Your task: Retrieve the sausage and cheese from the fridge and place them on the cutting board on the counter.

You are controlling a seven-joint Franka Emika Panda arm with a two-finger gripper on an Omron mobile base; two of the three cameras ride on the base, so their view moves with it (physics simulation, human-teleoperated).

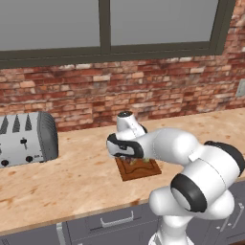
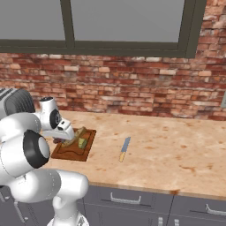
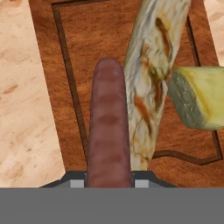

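Observation:
My gripper (image 3: 108, 183) is shut on the sausage (image 3: 108, 127), a reddish-brown cylinder that points away from the hand, just above the dark brown cutting board (image 3: 87, 35). The pale yellow cheese (image 3: 199, 98) wedge lies on the board to the right, with a long crusty bread piece (image 3: 151, 74) between it and the sausage. From the base, the gripper (image 2: 67, 140) hangs low over the board (image 2: 70, 152) on the tan counter (image 1: 72, 177), and the cheese (image 2: 82, 143) sits on the board's right half. The fridge is out of view.
A silver toaster (image 1: 26, 139) stands on the counter to the left of the board. A knife (image 2: 125, 149) lies on the counter to the right of it. A brick wall and a window run behind, and dark drawers (image 2: 128, 201) sit below the counter edge.

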